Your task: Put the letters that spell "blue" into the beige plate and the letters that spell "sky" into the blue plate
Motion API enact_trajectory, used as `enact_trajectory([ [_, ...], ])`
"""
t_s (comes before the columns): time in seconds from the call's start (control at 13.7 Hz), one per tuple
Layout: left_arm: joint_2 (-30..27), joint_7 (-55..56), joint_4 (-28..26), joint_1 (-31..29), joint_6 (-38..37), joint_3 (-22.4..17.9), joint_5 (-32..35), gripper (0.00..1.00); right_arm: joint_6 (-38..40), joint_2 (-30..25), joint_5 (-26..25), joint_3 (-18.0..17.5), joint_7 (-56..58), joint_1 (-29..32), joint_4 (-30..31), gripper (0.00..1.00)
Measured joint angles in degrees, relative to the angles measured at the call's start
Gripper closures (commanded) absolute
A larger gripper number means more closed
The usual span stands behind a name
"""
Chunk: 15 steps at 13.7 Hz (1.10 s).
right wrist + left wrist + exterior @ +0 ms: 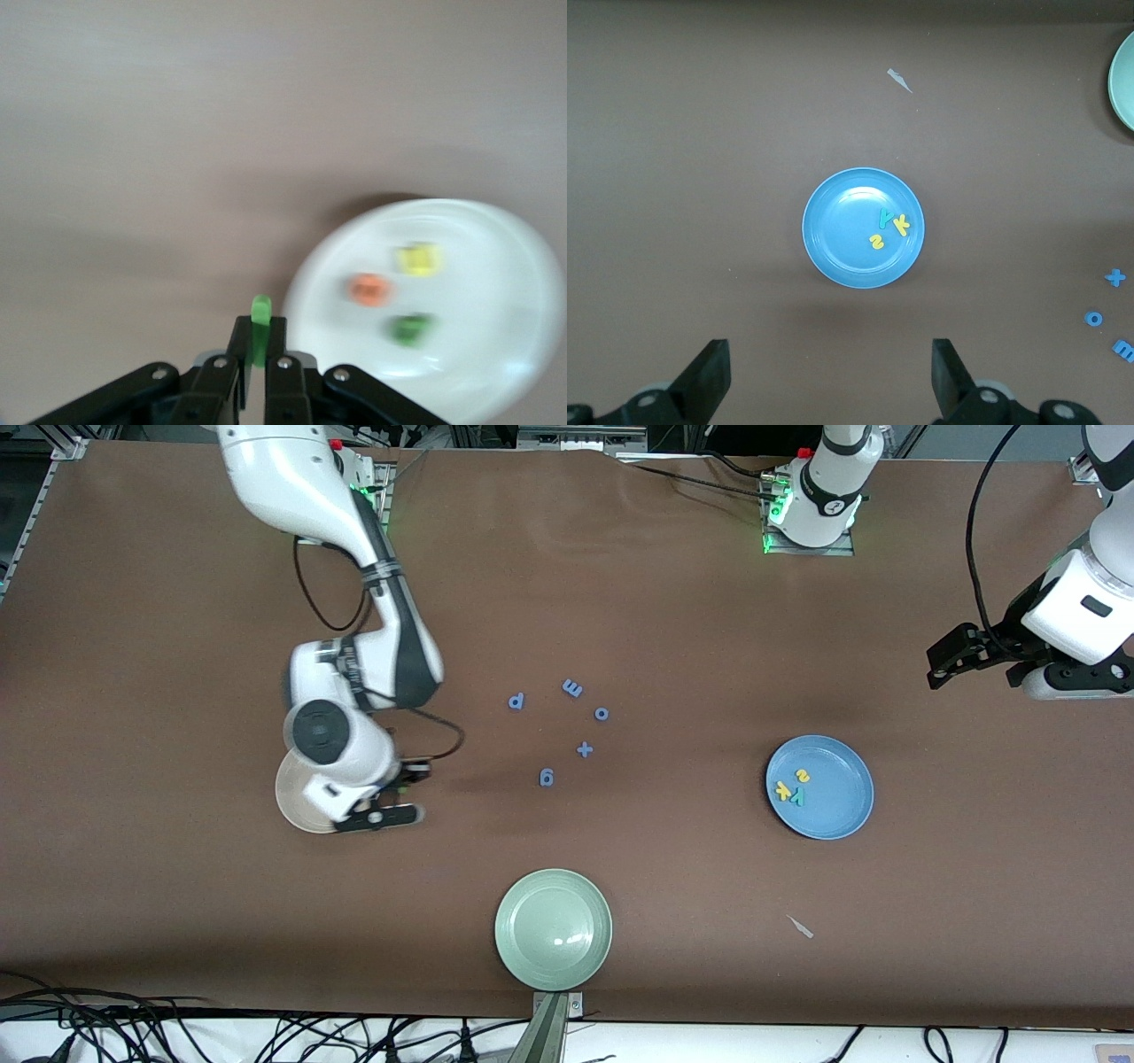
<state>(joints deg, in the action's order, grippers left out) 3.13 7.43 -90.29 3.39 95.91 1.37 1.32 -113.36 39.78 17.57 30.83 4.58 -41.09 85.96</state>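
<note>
Beige plate (297,802): front view, under the right pincer (400,790) at the right arm's end of the counter; blue plate (819,786) holds s, k, y.
Left pincer (831,376): its wrist view, wide, waiting high over the blue plate.
Light green l (260,320): right wrist view, pinched upright; carry it over the rim before letting go beside the orange e (369,289), yellow u (419,259), dark green b (408,328).

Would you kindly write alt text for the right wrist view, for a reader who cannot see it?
The right end effector, shut on a light green bar letter, hangs over brown table beside the beige plate. Three blurred letters lie in the plate: orange, yellow, dark green.
</note>
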Motion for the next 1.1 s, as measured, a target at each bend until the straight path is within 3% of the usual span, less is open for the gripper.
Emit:
enact_trajectory([
  [0.15,0.00,0.00,0.01,0.00,0.00,0.00,0.00,0.00,3.23,-0.50,1.49,2.66,6.83,2.17,1.55,0.93],
  [0.37,0.02,0.00,0.04,0.00,0.00,0.00,0.00,0.00,0.07,-3.65,3.20,3.83,10.14,3.19,10.14,0.65],
  [0.66,0.02,0.00,0.05,0.00,0.00,0.00,0.00,0.00,-3.14,-7.00,3.44,3.48,10.27,2.33,16.10,0.43],
  [0.88,0.03,0.00,0.06,0.00,0.00,0.00,0.00,0.00,-3.00,-8.51,3.54,3.42,9.84,1.58,15.51,0.36],
  [1.1,0.05,0.00,0.07,0.00,0.00,0.00,0.00,0.00,1.82,-9.68,3.37,3.43,6.84,1.16,10.08,0.36],
])
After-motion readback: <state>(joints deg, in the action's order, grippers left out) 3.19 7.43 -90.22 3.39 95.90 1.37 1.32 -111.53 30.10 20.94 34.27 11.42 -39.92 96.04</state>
